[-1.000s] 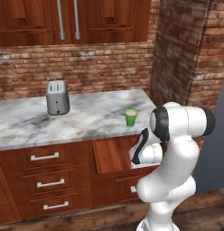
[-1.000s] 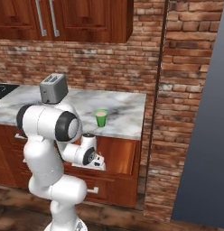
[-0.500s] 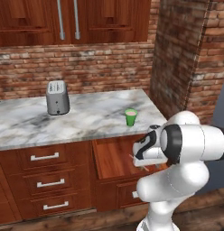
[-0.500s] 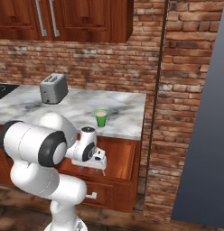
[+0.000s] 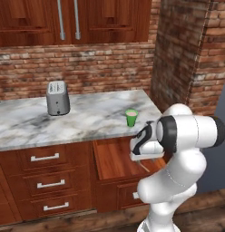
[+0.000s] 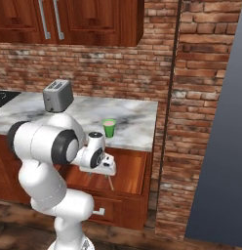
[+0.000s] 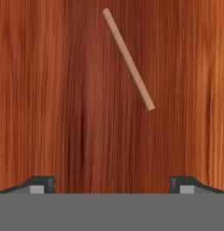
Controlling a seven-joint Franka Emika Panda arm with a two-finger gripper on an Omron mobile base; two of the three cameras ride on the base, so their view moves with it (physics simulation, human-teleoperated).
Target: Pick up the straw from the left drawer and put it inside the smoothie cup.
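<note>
The gripper [image 7: 112,182] points down into the right drawer, and its two finger tips [image 7: 39,182] stand wide apart, with nothing between them. It hangs above the wooden floor and touches nothing.

The straw [image 7: 128,59] lies flat on the drawer floor, in the hand view ahead of the fingers and a little to one side of the middle line between them. It lies slanted, not in line with the gap between the tips and not across it. From the right base view, the straw [image 6: 110,182] shows just under the hand, near the front of the drawer.

In my judgement the step in hand is the approach for the grasp. To do it well, the hand should move forward until the middle of the straw is between the tips, and it should turn so that the fingers close across the thin stick, not along it. Then it should go down until the tips nearly touch the wood. The straw is thin and light, so a closing that is off-centre may roll it away.

The smoothie cup [image 5: 131,117] stands upright on the marble counter [image 5: 87,118] above the drawer, near its front edge. A grey toaster [image 5: 57,97] stands well apart from it, further along the counter.
</note>
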